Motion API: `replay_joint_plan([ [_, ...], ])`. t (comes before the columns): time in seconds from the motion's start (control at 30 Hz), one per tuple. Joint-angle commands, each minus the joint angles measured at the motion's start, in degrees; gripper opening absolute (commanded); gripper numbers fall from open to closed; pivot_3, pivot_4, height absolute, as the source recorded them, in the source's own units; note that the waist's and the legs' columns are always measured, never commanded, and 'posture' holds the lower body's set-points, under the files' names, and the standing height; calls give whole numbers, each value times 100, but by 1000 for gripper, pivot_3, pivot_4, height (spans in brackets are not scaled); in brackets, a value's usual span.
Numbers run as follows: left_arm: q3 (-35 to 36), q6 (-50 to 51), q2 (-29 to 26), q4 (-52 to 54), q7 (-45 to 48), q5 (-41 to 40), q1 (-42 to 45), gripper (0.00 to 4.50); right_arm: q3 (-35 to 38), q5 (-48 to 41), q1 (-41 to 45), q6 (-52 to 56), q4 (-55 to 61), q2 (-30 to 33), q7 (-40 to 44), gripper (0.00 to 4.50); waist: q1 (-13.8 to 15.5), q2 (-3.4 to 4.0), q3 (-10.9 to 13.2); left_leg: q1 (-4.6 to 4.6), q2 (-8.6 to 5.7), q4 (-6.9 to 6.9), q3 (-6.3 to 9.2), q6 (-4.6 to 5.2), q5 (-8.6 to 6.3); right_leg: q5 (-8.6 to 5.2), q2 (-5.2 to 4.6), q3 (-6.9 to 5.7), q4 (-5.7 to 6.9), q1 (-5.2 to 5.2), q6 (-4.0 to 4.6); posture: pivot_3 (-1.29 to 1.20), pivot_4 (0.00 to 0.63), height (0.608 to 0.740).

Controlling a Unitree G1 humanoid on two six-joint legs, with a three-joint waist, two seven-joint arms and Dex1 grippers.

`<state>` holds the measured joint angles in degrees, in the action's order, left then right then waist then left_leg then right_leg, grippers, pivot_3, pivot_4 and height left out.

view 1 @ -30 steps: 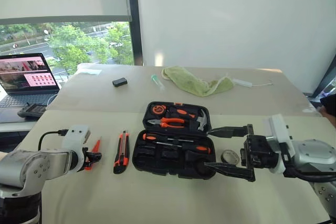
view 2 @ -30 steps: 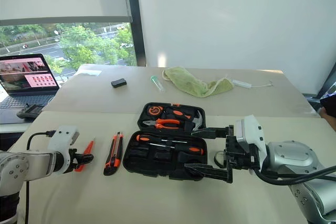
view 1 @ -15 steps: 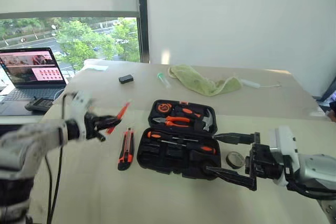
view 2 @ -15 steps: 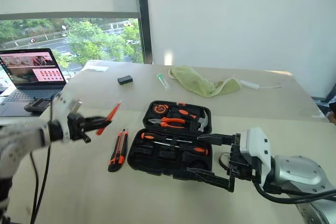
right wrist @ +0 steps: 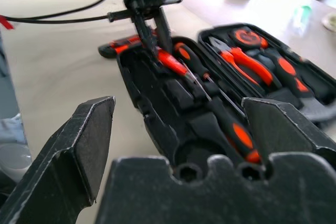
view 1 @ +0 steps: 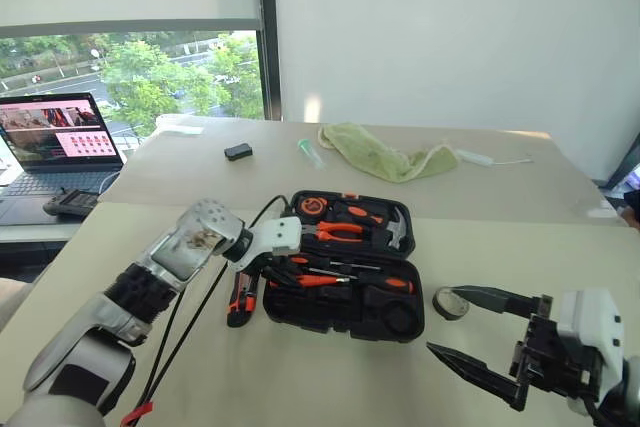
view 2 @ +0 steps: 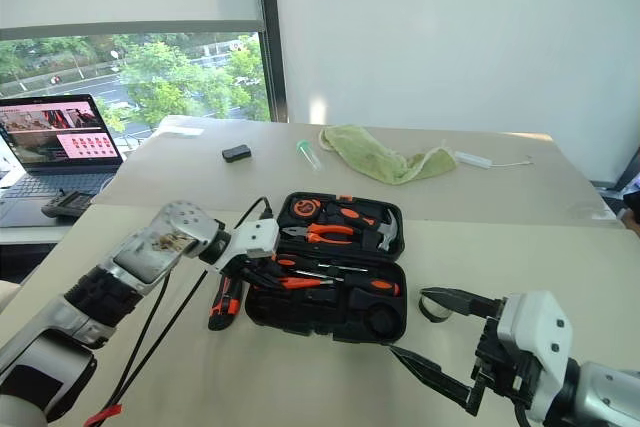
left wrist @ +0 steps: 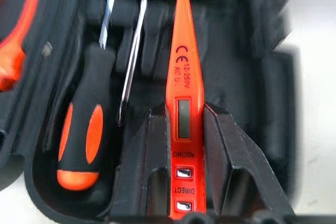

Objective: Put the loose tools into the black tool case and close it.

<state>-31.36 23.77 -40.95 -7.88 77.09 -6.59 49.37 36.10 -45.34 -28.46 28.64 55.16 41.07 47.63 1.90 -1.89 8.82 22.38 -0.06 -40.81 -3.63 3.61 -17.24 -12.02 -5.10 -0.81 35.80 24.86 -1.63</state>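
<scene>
Beige surface point(view 1: 300, 387) by a window carries the open black tool case point(view 1: 345, 305). Over its near half, the left gripper point(left wrist: 184, 171) pinches the slim orange tester screwdriver point(left wrist: 182, 103), tip pointing along the slots where two long screwdrivers point(view 1: 345, 272) already lie. The right gripper point(view 1: 478, 332) hangs spread wide, nearer the robot. Utility knife point(view 1: 238, 299) and tape roll point(view 1: 447, 302) are still out beside the case, lid unclosed. A second ago the tester lay on the surface, left of the knife.
</scene>
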Motion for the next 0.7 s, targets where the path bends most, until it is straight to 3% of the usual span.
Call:
replay_joint_plan([
  [0.03, -32, -469, 75, -185, -99, 516, 125, 432, 189, -90, -146, -187, 314, -60, -135, 4500, -28, 0, 0, -3, -1, -4, -1, 6, -4, 3, -4, 2, 0, -5, -6, 0, 150, 740],
  [0.7, -33, -298, 450, -166, 33, 1188, -64, 432, 376, -188, -577, -380, 338, -2, -144, 4500, -68, 1, -1, -36, 1, -14, 4, 11, -7, 4, -7, 0, -1, -50, -14, 0, 150, 740],
])
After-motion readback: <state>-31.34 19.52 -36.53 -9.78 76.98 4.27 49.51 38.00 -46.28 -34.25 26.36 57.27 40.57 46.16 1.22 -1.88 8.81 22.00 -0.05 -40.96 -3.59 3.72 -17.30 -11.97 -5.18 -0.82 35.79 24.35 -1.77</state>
